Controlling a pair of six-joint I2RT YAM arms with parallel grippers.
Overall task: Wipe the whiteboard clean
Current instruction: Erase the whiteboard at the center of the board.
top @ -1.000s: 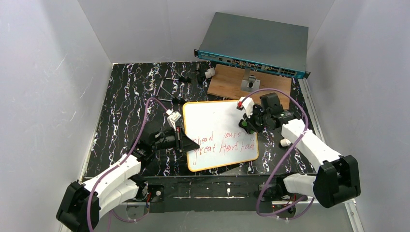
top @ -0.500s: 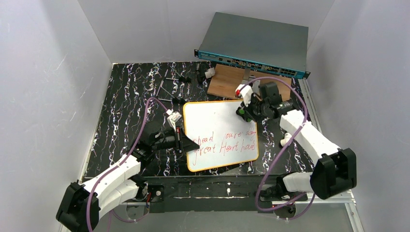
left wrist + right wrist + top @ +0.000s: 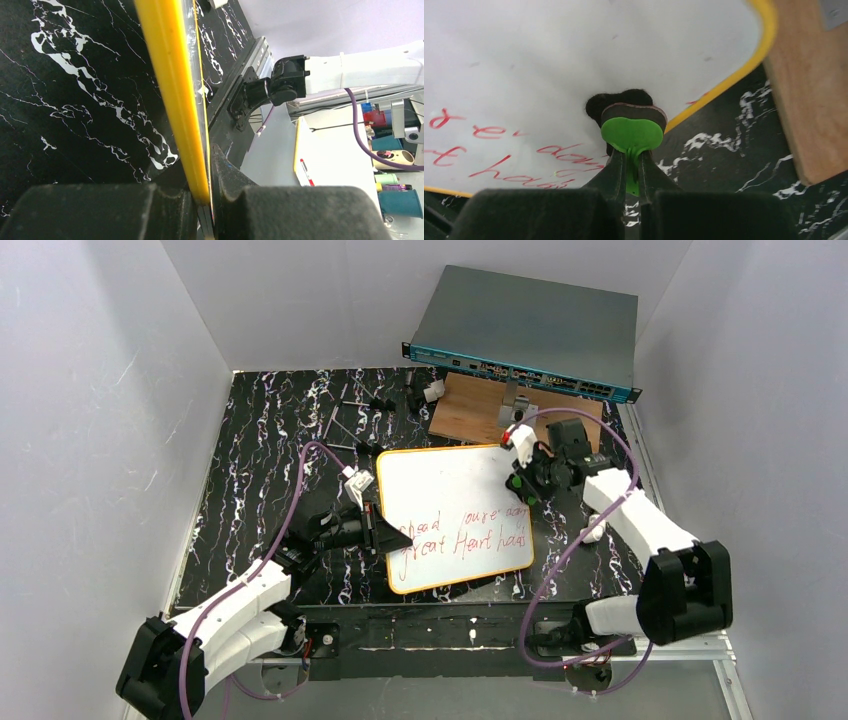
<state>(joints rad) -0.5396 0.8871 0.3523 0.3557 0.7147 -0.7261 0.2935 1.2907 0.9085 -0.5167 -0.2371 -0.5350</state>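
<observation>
Whiteboard (image 3: 455, 515) was held up over the black marbled table (image 3: 260, 440), red writing on its lower half. Thin, stiff, light, likely to slide under rubbing; best pinned by the yellow frame (image 3: 172, 90). Left gripper (image 3: 202, 194) was clamped on that edge. Right gripper (image 3: 633, 172) pinched a green eraser (image 3: 631, 132), pad on the board's right side.

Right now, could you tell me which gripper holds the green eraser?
The right gripper pinches the eraser at the whiteboard's right edge; the left gripper clamps its frame.
</observation>
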